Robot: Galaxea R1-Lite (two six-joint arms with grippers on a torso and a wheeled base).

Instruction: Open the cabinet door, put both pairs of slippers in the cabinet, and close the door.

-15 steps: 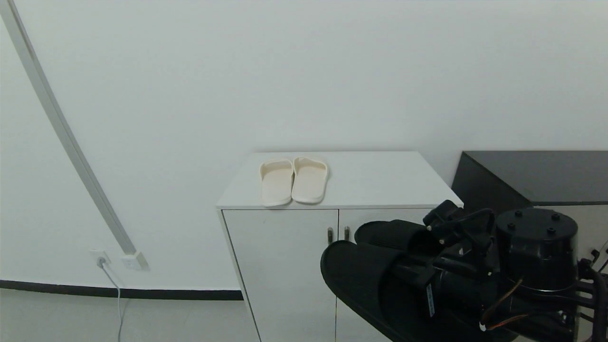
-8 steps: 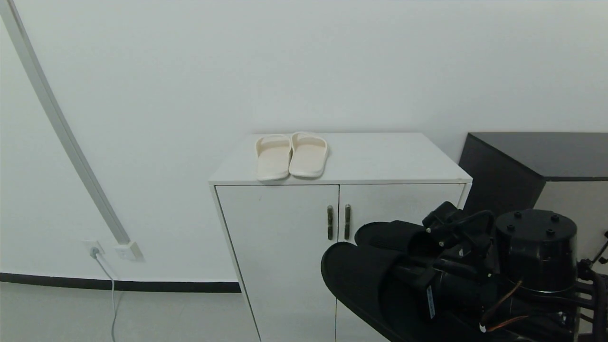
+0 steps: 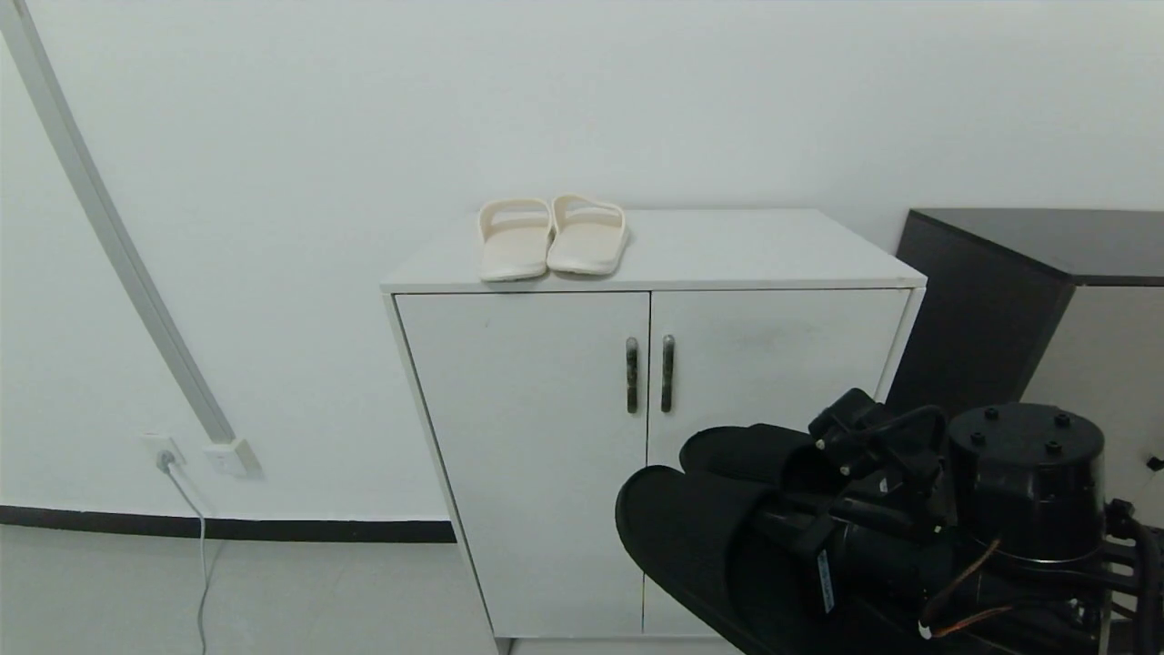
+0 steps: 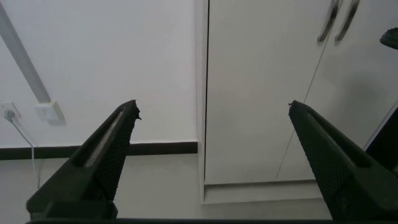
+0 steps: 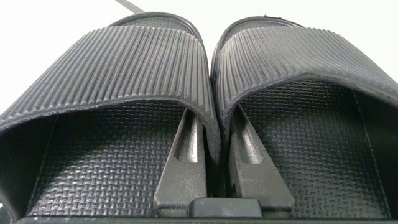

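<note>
1 change: whole view shifted; R hand (image 5: 214,118) grips blk slippers (image 3: 718,509), L hand (image 4: 211,109) open.

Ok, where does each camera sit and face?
Head: on the head, facing a white two-door cabinet topped with cream slippers; right gripper holds black ribbed slippers.
Left wrist: on that wrist, facing the cabinet's front past the open left gripper.
Right wrist: on that wrist, facing into those slippers along its fingers.
Shared: door handles, in head and left wrist.

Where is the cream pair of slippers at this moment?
In the head view, the cream slippers sit side by side on top of the white cabinet, near its front left edge, above the shut left door.
</note>
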